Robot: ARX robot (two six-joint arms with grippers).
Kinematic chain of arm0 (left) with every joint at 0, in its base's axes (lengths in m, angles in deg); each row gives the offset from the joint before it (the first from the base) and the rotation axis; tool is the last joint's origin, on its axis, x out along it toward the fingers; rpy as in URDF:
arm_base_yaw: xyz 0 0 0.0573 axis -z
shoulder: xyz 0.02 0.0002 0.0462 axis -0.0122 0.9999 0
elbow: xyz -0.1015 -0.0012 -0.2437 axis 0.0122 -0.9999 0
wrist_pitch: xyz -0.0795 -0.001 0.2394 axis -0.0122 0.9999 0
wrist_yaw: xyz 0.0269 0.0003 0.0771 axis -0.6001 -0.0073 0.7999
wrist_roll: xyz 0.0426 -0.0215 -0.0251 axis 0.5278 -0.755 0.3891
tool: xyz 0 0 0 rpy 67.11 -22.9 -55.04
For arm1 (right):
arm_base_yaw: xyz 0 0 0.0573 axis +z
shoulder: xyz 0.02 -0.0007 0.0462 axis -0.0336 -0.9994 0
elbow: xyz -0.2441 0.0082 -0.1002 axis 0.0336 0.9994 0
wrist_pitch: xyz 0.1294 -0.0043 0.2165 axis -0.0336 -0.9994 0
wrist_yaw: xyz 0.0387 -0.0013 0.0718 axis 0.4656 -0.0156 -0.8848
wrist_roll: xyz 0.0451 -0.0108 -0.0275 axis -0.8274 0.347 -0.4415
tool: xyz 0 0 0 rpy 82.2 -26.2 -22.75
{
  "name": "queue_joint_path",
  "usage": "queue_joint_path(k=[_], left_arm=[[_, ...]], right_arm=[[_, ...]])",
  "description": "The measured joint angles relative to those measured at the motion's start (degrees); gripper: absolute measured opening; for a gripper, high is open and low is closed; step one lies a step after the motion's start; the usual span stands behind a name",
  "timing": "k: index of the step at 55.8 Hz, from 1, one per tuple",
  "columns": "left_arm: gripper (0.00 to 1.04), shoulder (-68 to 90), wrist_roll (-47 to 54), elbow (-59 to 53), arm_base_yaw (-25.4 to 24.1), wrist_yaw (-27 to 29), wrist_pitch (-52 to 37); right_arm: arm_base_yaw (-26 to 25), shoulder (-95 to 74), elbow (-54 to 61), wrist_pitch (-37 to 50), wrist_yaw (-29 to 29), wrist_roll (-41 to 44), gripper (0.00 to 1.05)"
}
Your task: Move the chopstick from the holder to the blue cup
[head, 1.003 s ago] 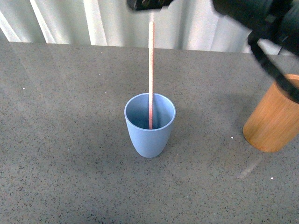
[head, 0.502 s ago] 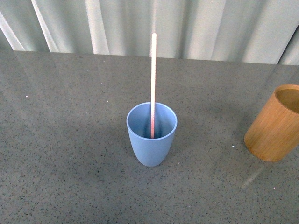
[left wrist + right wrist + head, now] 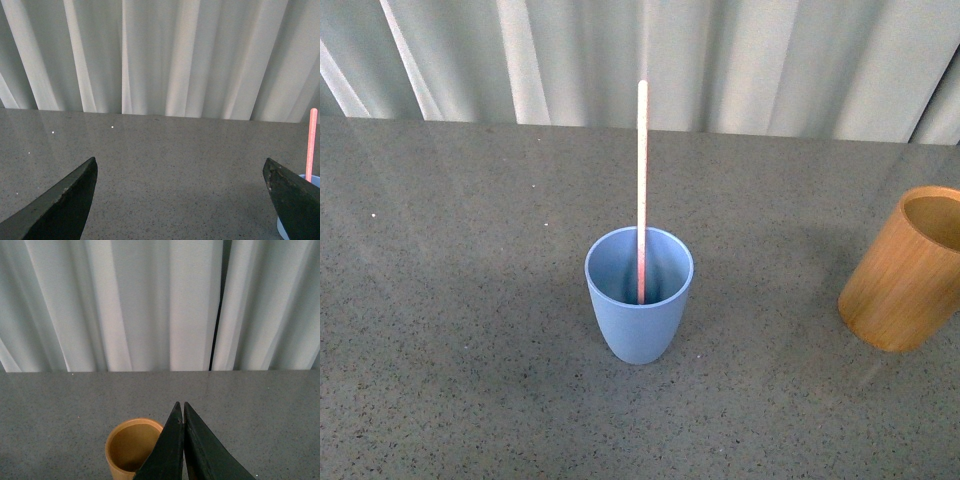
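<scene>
Front view: the chopstick (image 3: 642, 170) stands nearly upright inside the blue cup (image 3: 639, 310), leaning on the rim at 12 o'clock; the empty holder (image 3: 900, 270) sits well apart at 3 o'clock on the grey table (image 3: 450, 330). Left gripper (image 3: 182, 200): fingers spread wide, holding nothing. Right gripper (image 3: 183, 440): fingers pressed together, holding nothing. The stick appears light, stiff and smooth; it is probably best pinched on its upper shaft, above the rim.
</scene>
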Motion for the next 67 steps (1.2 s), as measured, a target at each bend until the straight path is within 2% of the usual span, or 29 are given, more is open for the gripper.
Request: queue_joint_path(k=[14, 20, 48, 67], left_arm=[[0.98, 0.0, 0.0, 0.0, 0.0, 0.0, 0.0], [0.98, 0.0, 0.0, 0.0, 0.0, 0.0, 0.0], [0.98, 0.0, 0.0, 0.0, 0.0, 0.0, 0.0], [0.98, 0.0, 0.0, 0.0, 0.0, 0.0, 0.0]], right_arm=[[0.0, 7.3, 2.0, -5.1, -0.5, 0.0, 0.01], [0.0, 8.7, 3.6, -4.0, -0.4, 0.0, 0.01], [0.0, 24.2, 3.7, -18.7, -0.4, 0.0, 0.01], [0.0, 29.8, 3.7, -24.3, -0.4, 0.0, 0.01]])
